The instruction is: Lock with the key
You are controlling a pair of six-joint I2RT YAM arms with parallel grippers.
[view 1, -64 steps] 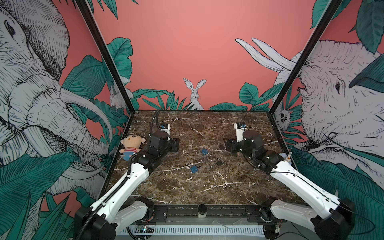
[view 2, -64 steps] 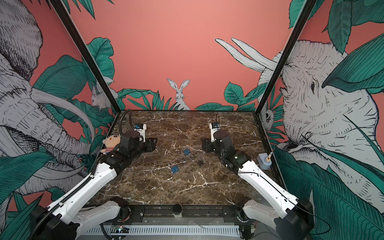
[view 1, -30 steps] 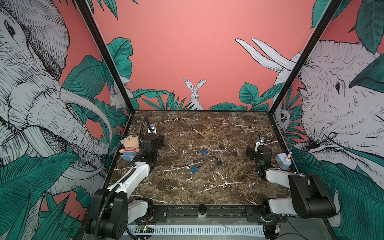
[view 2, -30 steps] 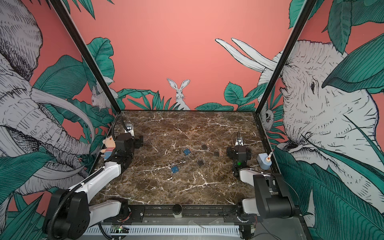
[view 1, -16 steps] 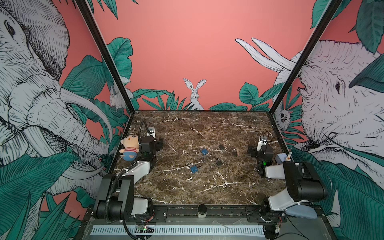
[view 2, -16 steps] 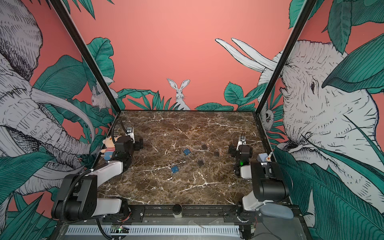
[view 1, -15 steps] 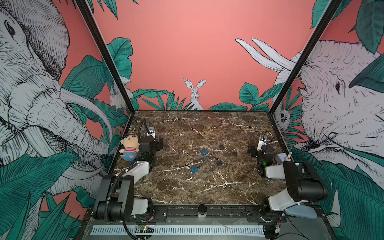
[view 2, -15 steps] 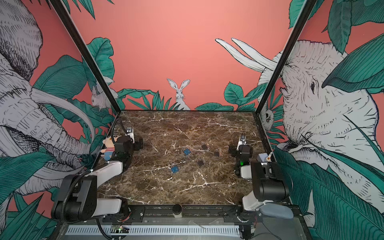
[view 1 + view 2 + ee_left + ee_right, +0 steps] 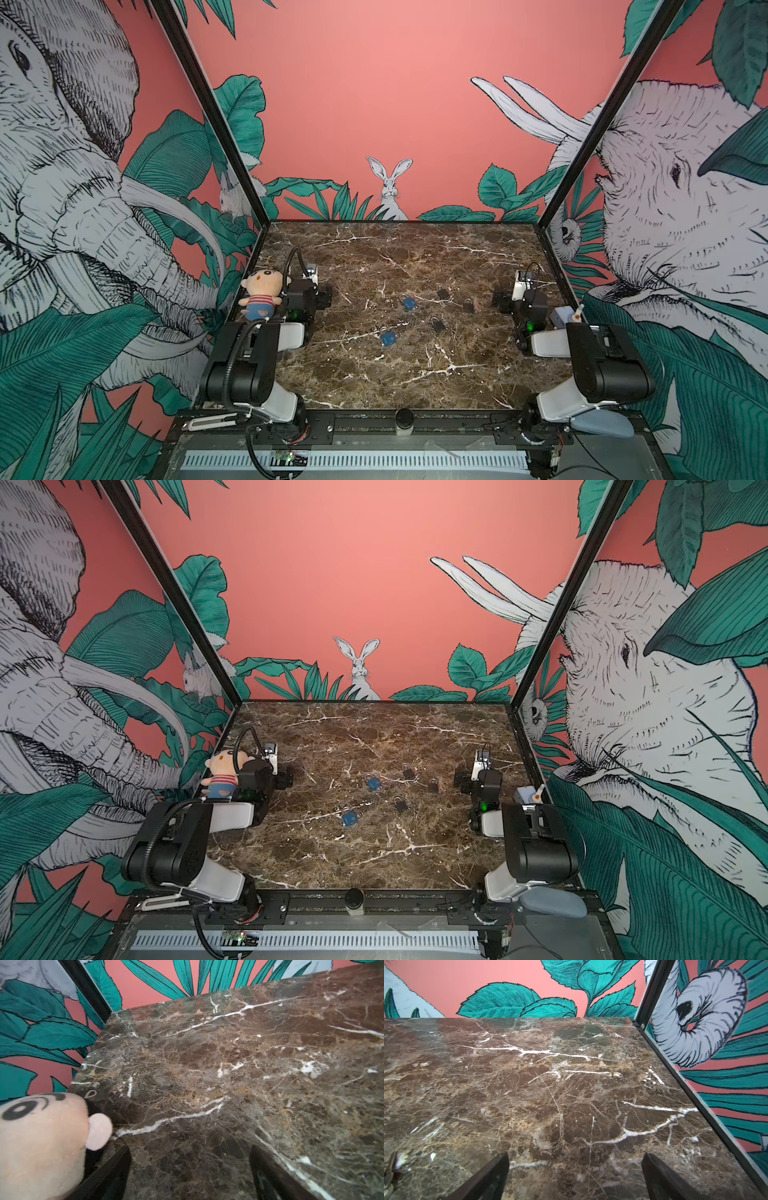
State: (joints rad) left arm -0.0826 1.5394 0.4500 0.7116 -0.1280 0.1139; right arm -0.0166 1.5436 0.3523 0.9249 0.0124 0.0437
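Observation:
Several small padlocks lie mid-table in both top views: two blue ones and dark ones. I cannot make out a key in any view. My left gripper rests low at the left side, well away from the locks. In the left wrist view it is open over bare marble. My right gripper rests low at the right side. In the right wrist view it is open and empty.
A plush doll sits against the left wall, right beside my left gripper. A small white and blue bottle stands by the right wall next to the right arm. Both arms are folded back near the front rail.
Both arms have pulled back from the middle of the table to the sides and folded down. Both grippers stayed open, and the padlocks have not moved.

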